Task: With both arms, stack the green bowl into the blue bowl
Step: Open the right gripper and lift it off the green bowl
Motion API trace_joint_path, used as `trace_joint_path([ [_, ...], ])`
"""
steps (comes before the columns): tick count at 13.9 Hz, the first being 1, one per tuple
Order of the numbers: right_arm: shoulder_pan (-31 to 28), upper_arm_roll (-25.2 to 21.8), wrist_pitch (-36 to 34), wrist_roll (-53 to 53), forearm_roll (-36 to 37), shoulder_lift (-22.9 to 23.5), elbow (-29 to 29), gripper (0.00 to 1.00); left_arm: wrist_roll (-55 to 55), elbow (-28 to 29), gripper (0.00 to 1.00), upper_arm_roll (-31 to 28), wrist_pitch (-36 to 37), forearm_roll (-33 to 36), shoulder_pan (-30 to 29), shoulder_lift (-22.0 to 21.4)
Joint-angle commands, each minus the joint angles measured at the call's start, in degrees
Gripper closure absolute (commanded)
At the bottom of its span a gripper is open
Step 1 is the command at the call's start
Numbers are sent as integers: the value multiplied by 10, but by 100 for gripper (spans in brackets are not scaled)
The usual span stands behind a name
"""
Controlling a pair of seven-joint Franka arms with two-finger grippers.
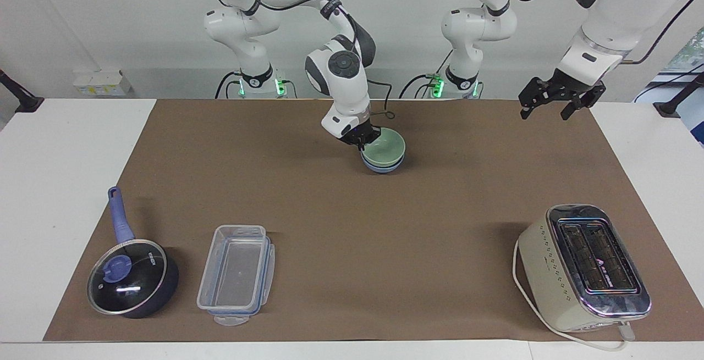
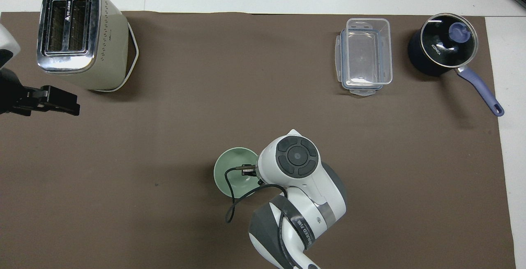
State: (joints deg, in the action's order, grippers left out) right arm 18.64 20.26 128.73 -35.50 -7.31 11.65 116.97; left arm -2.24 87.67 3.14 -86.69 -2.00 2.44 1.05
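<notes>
Two bowls, stacked: green bowl point(image 1: 385, 147) nested in blue bowl point(image 1: 381, 166), on the brown mat point(image 1: 352, 217) over the desk point(image 1: 60, 184), in the middle between the arms' ends and on the half nearer the robots. One saucepan point(image 1: 133, 277) with glass lid, one clear box point(image 1: 236, 274), one toaster point(image 1: 584, 267); all three along the mat edge farthest from the robots, saucepan and box toward the right arm's end, toaster toward the left arm's end, box just beside the saucepan.

Two arms, two grippers. Right gripper point(image 1: 365, 139) down at the stack, pinching the green bowl's rim on the side toward the right arm's end, fingertips pressed together on it. Left gripper point(image 1: 551, 101) up in the air over the mat's edge at the left arm's end, spread wide, holding nothing, waiting.

Facing view only: the blue bowl, showing as a thin band under the green one; the right gripper's fingertips on the rim; both arm bases.

Overhead view: blue bowl hidden under the green bowl point(image 2: 235, 177); right gripper itself covered by the white wrist, only a cable looping across the bowl; left gripper point(image 2: 55, 101) showing as a black bar nearer the robots than the toaster point(image 2: 80, 35). Saucepan handle pointing toward the robots in both views.
</notes>
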Motion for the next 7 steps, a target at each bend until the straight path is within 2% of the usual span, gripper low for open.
trace_joint_path([
  [1, -1, 1, 14, -10, 11, -1, 7, 97, 5, -10, 0, 2, 9, 5, -5, 2],
  [7, -1, 1, 19, -9, 11, 1, 9, 90, 5, -10, 0, 2, 9, 6, -5, 2],
])
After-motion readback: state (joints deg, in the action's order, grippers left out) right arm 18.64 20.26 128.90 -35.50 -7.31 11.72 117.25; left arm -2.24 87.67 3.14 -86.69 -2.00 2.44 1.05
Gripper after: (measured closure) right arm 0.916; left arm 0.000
